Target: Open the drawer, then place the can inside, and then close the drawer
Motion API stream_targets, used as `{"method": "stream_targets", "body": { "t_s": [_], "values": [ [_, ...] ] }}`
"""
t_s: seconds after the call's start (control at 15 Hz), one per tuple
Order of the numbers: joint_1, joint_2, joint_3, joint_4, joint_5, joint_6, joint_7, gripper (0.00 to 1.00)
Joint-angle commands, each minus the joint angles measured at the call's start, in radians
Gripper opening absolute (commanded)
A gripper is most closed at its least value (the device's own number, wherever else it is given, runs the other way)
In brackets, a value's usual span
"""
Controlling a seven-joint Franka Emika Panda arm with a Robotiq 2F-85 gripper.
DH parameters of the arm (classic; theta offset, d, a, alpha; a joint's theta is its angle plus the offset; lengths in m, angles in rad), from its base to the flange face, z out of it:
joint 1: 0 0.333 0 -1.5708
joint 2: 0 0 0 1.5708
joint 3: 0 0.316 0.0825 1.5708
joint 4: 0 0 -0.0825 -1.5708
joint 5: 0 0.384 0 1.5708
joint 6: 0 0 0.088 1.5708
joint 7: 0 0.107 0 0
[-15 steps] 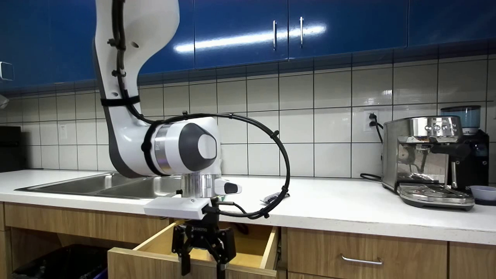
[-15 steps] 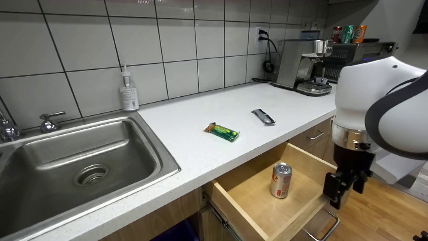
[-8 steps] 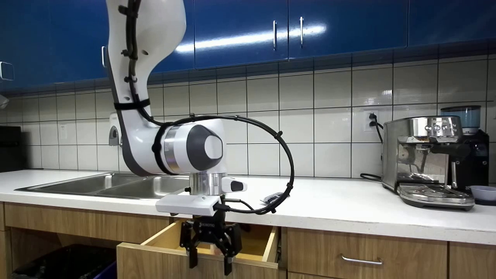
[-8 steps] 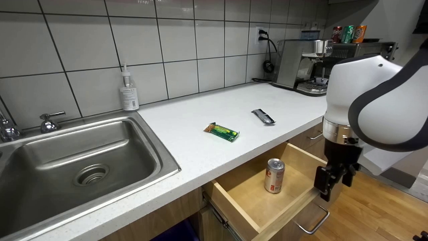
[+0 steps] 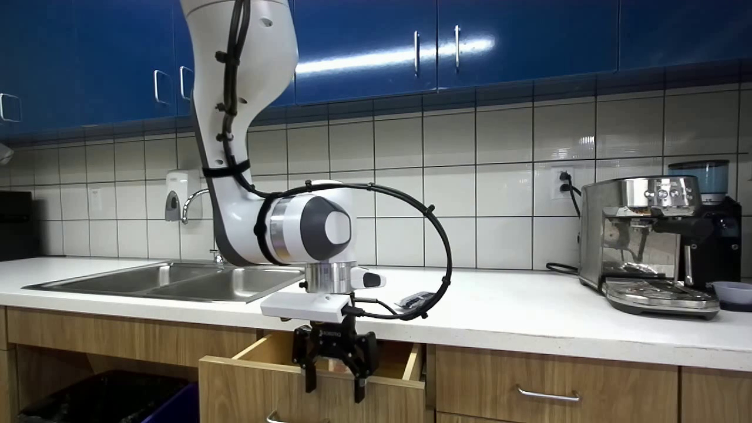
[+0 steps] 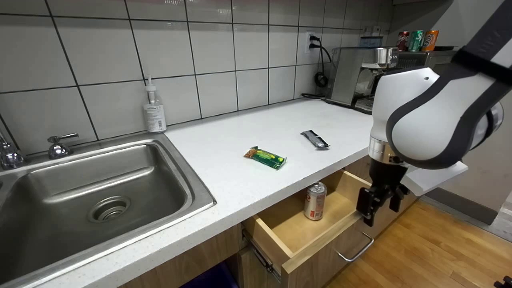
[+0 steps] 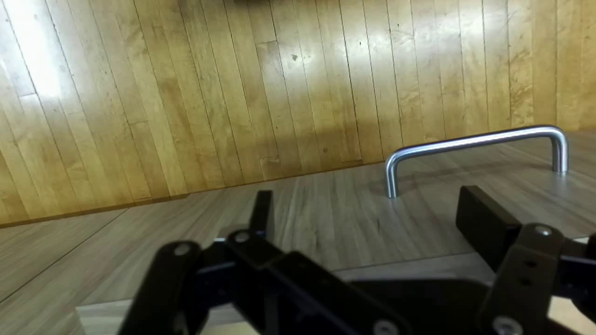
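The light-wood drawer [image 6: 310,264] stands partly pulled out below the counter. Upright on its floor is the can [image 6: 315,202], silver on top, with nothing holding it. In an exterior view only a sliver of it shows behind the fingers. My gripper [image 5: 335,385] points down at the drawer's front panel [image 5: 252,390], near its top edge; whether it touches the wood I cannot tell. Its fingers are spread wide with nothing between them. In the wrist view the silver bar handle [image 7: 475,139] lies beyond and to the right of the open gripper [image 7: 367,200].
Above is the white counter [image 6: 224,184] with a green-wrapped bar [image 6: 266,157] and a silver packet [image 6: 315,139]. A sink [image 6: 120,172] and a soap bottle [image 6: 155,112] are beside them. A coffee machine [image 5: 640,235] stands further along. A dark bin [image 5: 111,396] sits under the counter.
The drawer has slid partway inward beneath the counter, carrying the can with it. My gripper has moved the same way along with the drawer front, staying open.
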Motion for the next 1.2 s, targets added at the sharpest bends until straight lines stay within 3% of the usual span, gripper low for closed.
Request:
{"method": "stream_targets", "body": {
  "t_s": [0.0,1.13],
  "values": [
    [-0.024,0.084,0.023,0.117,0.041,-0.007,-0.022,1.0],
    [-0.022,0.251,0.047,0.38,0.094,-0.012,-0.003,1.0]
  ]
}}
